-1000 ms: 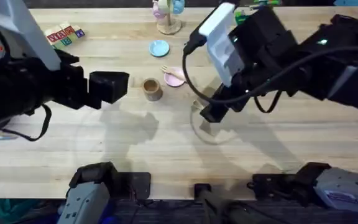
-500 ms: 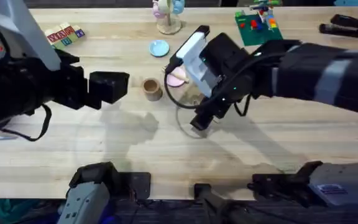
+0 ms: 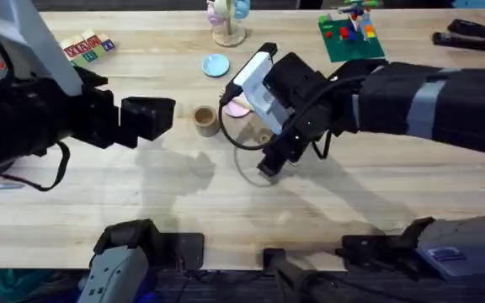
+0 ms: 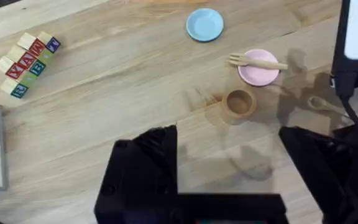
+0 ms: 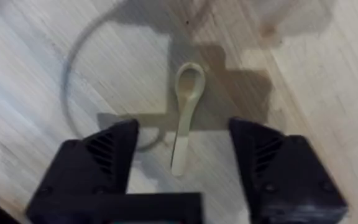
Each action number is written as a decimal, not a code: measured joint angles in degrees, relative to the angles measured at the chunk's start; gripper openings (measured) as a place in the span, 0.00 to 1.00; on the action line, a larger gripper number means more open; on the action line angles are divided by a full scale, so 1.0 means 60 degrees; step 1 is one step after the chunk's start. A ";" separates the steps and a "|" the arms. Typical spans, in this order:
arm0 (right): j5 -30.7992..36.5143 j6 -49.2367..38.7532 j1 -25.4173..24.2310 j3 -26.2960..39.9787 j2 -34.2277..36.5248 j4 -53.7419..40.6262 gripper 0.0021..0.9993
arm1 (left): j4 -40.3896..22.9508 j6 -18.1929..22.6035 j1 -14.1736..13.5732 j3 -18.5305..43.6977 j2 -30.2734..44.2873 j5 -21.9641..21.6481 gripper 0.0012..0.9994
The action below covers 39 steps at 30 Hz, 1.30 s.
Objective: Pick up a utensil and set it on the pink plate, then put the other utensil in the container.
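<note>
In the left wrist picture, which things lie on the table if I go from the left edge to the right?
Letter blocks → light blue plate → container → fork lying across the pink plate → spoon, beside the right arm.
</note>
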 joint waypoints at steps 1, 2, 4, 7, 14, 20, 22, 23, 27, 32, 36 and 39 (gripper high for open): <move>-0.0003 -0.0004 0.0003 0.0004 0.0014 0.0027 0.81 | 0.0004 0.0000 0.0000 0.0000 0.0000 0.0000 0.99; -0.0007 0.0005 0.0003 0.0004 0.0015 0.0052 0.75 | 0.0000 0.0000 0.0000 0.0000 0.0000 0.0000 0.99; -0.0006 0.0076 0.0003 0.0004 0.0015 0.0091 0.64 | 0.0000 0.0000 0.0000 0.0000 0.0000 0.0000 0.99; -0.0008 0.0247 0.0003 0.0004 0.0026 0.0127 0.46 | 0.0004 0.0000 0.0000 0.0000 0.0000 0.0000 0.99; 0.0058 0.0386 0.0002 0.0015 0.0033 0.0301 0.05 | -0.0063 0.0000 0.0000 0.0000 0.0000 0.0000 0.99; 0.0059 0.0280 0.0003 0.0018 0.0030 0.0337 0.03 | -0.0322 0.0000 0.0000 0.0000 0.0000 0.0000 0.99; 0.0055 0.0274 0.0003 0.0015 0.0010 0.0339 0.03 | -0.0269 0.0000 0.0000 0.0000 0.0000 0.0000 0.99; 0.0045 0.0274 0.0003 0.0015 0.0000 0.0337 0.03 | -0.0237 0.0004 0.0000 0.0000 0.0000 0.0000 0.99; 0.0013 0.0274 0.0003 -0.0067 -0.0207 0.0300 0.03 | -0.0022 0.0173 0.0000 0.0000 0.0000 -0.0007 0.99; -0.0044 0.0274 -0.0008 -0.0120 -0.1030 0.0291 0.03 | 0.0177 0.0826 0.0079 0.0011 0.0168 0.0000 0.99; -0.0060 0.0272 -0.0212 -0.0119 -0.1702 0.0293 0.03 | 0.0257 0.1698 0.0550 0.0018 0.0866 0.0135 0.99; -0.0083 0.0274 -0.0642 -0.0120 -0.2064 0.0291 0.03 | 0.0301 0.2637 0.1318 0.0018 0.1754 0.0694 0.99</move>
